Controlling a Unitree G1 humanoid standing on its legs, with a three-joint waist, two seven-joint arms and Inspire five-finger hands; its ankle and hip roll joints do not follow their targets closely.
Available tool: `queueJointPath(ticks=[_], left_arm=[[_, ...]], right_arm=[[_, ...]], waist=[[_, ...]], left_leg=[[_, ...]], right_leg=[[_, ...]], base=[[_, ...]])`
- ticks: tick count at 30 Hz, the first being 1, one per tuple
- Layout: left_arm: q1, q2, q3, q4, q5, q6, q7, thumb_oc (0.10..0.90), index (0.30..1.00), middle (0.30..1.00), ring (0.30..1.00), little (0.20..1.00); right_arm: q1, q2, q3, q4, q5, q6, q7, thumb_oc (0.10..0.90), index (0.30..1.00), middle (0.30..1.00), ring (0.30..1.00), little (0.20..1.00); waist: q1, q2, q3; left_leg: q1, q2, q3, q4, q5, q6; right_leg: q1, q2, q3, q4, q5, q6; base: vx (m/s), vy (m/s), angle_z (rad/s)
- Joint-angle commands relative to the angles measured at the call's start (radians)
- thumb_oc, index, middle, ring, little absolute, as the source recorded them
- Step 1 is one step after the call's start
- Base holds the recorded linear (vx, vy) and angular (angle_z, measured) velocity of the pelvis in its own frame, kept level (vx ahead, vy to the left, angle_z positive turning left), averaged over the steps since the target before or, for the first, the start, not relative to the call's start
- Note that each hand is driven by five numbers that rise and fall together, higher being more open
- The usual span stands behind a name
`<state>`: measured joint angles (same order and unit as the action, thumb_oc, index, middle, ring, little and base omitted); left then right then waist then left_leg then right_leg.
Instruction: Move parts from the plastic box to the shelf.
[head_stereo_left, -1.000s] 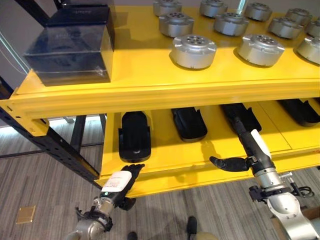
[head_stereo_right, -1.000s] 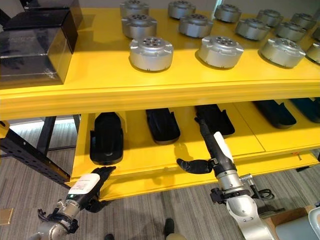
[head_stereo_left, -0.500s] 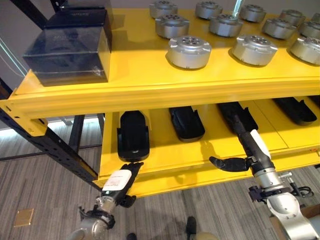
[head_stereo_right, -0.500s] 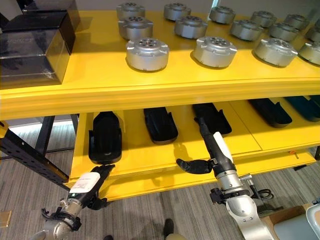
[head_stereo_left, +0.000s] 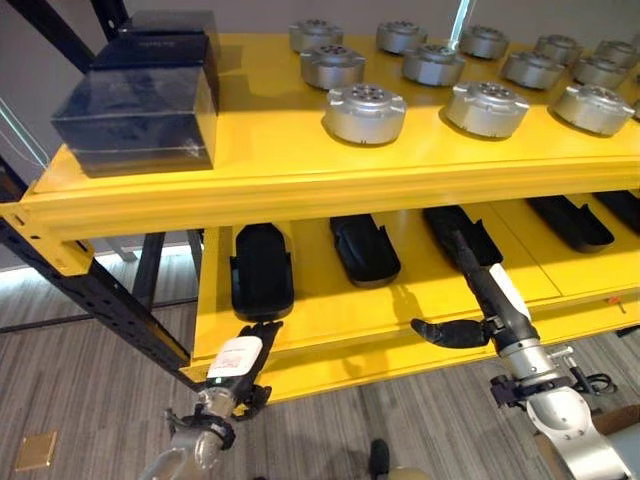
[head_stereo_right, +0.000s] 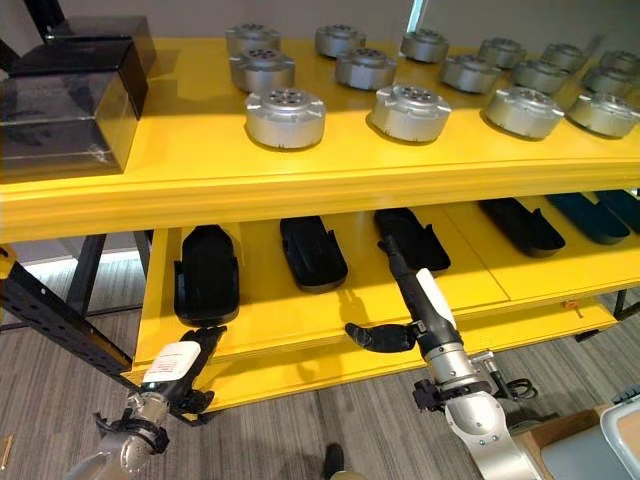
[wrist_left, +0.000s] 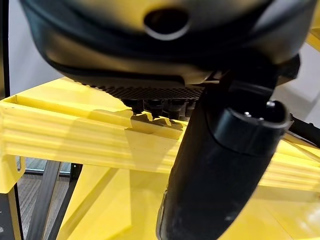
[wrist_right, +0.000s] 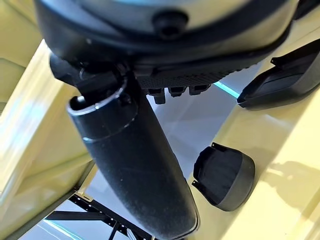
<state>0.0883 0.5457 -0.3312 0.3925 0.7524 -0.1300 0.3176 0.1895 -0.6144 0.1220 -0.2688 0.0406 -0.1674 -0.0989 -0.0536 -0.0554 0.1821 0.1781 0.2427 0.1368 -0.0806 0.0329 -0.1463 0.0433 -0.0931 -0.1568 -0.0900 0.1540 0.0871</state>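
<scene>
My right hand (head_stereo_left: 498, 300) reaches over the yellow lower shelf (head_stereo_left: 330, 322), open, its fingers straight and its thumb (head_stereo_left: 443, 332) spread to the side, holding nothing. Its fingertips lie over a black elongated part (head_stereo_left: 468, 228). Two more black parts (head_stereo_left: 262, 272) (head_stereo_left: 365, 250) lie to the left on that shelf, and others (head_stereo_left: 570, 222) to the right. My left hand (head_stereo_left: 238, 362) is open at the shelf's front edge, just below the leftmost black part, and it is empty. In the right wrist view a black part (wrist_right: 223, 178) shows past the thumb.
The upper shelf (head_stereo_left: 300, 180) carries several round silver parts (head_stereo_left: 365, 110) and three dark boxes (head_stereo_left: 140, 110) at its left end. A black rack upright (head_stereo_left: 100, 300) slants down at the left. The corner of a pale bin (head_stereo_right: 622, 438) stands on the floor at the lower right.
The whole picture has shifted, so the camera has moved. Both hands keep their pose and place against the lower shelf.
</scene>
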Motion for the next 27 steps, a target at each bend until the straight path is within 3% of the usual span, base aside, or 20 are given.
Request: queueJointPath(ticks=[1, 27], left_arm=[[-0.082, 0.004, 0.000, 0.086, -0.022, 0.020, 0.012, 0.900, 1.000, 1.000, 1.000, 1.000], [-0.201, -0.046, -0.043, 0.271, -0.044, 0.066, 0.057, 0.900, 1.000, 1.000, 1.000, 1.000]], right_arm=[[-0.115, -0.027, -0.040, -0.085, 0.021, -0.099, -0.045, 0.900, 1.000, 1.000, 1.000, 1.000], [-0.110, -0.045, -0.016, -0.096, 0.035, -0.113, -0.052, 0.900, 1.000, 1.000, 1.000, 1.000]], waist=[[-0.020, -0.019, 0.005], [-0.041, -0.028, 0.006]], left_leg=[[-0.029, 0.041, -0.020, 0.046, 0.020, -0.013], [-0.021, 0.042, -0.010, 0.058, 0.003, -0.015]], right_leg=[[0.050, -0.015, -0.057, 0.078, -0.113, 0.029], [0.052, -0.017, -0.044, 0.085, -0.120, 0.032]], base=[[0.00, 0.000, 0.00], [0.01, 0.001, 0.00]])
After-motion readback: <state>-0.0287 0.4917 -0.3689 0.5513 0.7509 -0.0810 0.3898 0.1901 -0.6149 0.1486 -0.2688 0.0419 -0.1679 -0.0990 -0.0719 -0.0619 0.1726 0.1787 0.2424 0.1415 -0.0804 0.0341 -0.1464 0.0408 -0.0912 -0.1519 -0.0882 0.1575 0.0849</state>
